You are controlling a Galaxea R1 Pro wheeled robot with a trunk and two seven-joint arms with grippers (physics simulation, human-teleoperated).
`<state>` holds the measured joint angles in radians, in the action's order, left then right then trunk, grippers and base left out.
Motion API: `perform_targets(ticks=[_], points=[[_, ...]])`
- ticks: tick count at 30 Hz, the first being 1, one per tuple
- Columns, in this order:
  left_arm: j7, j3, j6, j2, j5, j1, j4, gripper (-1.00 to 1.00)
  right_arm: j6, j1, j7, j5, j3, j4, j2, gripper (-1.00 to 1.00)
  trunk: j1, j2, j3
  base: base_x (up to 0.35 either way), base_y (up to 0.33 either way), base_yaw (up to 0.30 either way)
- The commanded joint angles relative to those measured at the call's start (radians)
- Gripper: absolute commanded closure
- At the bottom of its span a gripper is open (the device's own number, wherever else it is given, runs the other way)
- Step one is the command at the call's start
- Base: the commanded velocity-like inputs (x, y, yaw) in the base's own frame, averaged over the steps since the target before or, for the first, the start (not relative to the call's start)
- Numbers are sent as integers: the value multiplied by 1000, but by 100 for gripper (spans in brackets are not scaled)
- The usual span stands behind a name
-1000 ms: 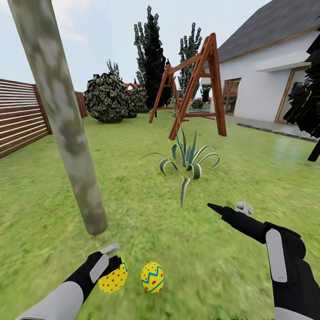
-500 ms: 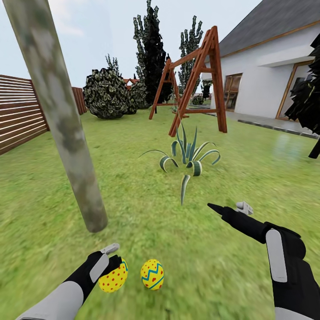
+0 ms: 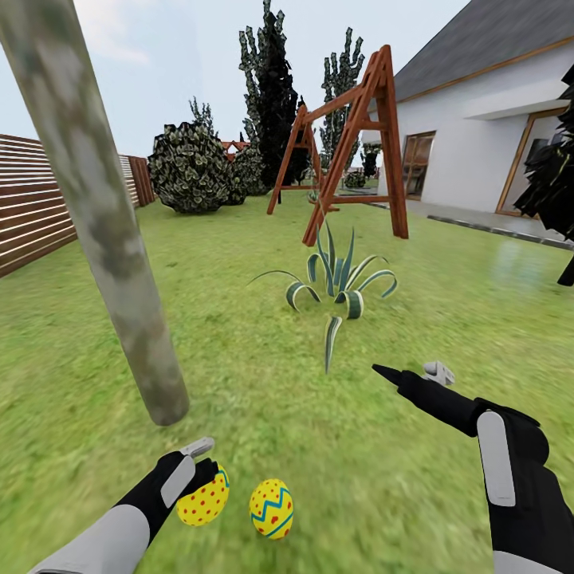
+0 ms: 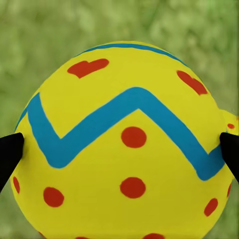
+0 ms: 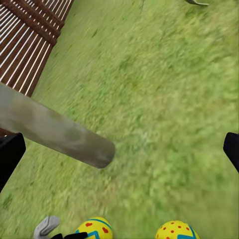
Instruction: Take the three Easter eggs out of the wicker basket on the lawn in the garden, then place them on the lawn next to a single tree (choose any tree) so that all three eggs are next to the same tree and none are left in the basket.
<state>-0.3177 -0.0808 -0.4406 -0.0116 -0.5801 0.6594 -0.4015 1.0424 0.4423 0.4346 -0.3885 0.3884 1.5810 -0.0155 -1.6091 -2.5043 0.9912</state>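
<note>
Looking at the moment before, the whole view has slid a little, so the camera moved; the arms sit in the same spots, and the loose egg lies a bit lower in the view.

Far left stands the brown fence (image 3: pixel 32 207). Next comes the tree (image 3: pixel 104 231), its pale trunk meeting the lawn (image 3: pixel 263 383) just ahead of the left claw (image 3: pixel 201 470). That claw is clenched on one Easter egg (image 4: pixel 124 144), with a black fingertip (image 4: pixel 10 154) pressed to each side. The second egg (image 3: pixel 271 509) lies on the grass just to the right of the left claw, near it but not touching. Both eggs are close to the tree's foot.

Open grass stretches between the two claws. A spiky plant (image 3: pixel 339 291) grows ahead of that gap, with a wooden swing frame (image 3: pixel 351 143) behind it.

The right claw (image 3: pixel 406 373) hangs over bare grass with its fingers spread and nothing in them. Beyond it, the lawn ends at a paved edge by the white house (image 3: pixel 478 151).
</note>
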Motion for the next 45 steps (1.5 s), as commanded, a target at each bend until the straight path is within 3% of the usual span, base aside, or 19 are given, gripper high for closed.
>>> perform_targets(ticks=[1, 14, 45], points=[[-9, -8, -3, 1, -10, 0, -2, 100, 5, 1, 10, 8, 3, 0, -1, -100, 0, 0, 1, 32, -2, 0], [-9, -8, -3, 1, -10, 0, -8, 100, 5, 1, 10, 10, 7, 0, -1, -100, 0, 0, 1, 4, 0, 0], [-1, -15, 37, 2, -10, -3, -16, 100, 5, 1, 10, 8, 7, 0, 11, -100, -14, -8, 121, 0, 0, 0]])
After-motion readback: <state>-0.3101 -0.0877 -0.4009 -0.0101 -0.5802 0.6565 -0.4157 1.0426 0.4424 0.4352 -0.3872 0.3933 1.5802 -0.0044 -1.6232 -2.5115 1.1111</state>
